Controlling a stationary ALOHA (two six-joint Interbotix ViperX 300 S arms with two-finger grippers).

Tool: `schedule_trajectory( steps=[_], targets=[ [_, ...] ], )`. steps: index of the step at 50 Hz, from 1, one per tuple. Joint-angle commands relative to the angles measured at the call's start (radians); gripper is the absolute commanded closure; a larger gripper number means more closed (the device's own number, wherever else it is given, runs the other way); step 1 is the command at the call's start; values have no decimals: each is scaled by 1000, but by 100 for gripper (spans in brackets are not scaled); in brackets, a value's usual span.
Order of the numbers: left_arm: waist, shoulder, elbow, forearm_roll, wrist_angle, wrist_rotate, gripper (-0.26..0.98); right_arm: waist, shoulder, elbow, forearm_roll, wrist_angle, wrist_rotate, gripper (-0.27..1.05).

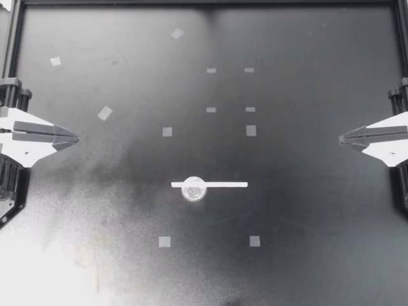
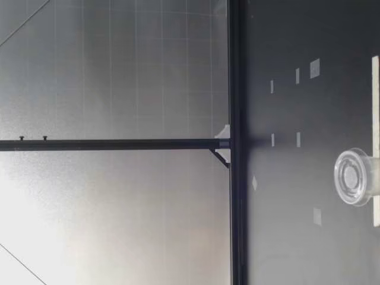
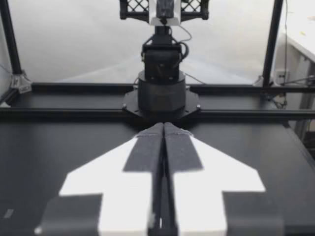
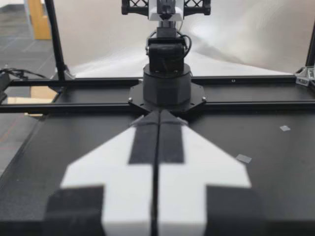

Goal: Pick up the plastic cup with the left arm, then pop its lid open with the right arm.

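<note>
Grippers are parked closed and empty, left gripper (image 1: 76, 138) and right gripper (image 1: 341, 137) both well apart from the white strip (image 1: 223, 185) bearing a clear cup (image 1: 194, 189).

Top view: both arms are cut off by the side edges, only my left gripper (image 1: 76, 138) and right gripper (image 1: 341, 138) show. The clear cup (image 1: 194, 189) covers part of the white strip (image 1: 209, 185); cup contents too small to tell. Low view: cup (image 2: 351, 177) and strip (image 2: 375, 119) run off the frame edge. Wrist views: my fingers (image 3: 145, 152) hide the bench (image 3: 49, 142) under them.
</note>
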Motion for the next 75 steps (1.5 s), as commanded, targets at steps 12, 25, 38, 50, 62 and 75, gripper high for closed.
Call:
schedule_trajectory(
  steps=[12,25,38,50,62,75],
  targets=[
    [-11,32,-149,-8,193,29,77,-2,60,-173,12,285,48,87],
    [-9,256,-330,-14,449,-9,77,-2,322,-334,11,373,54,87],
    [-9,388,-325,-17,419,-61,77,-2,578,-400,15,351,74,87],
    [-11,399,-247,-18,267,-64,68,-2,713,-411,14,267,138,87],
    [-9,419,-166,-26,169,-103,34,-2,861,-459,14,236,163,87],
    [5,499,-91,-29,43,-110,22,-2,1006,-532,14,235,166,87]
  ],
)
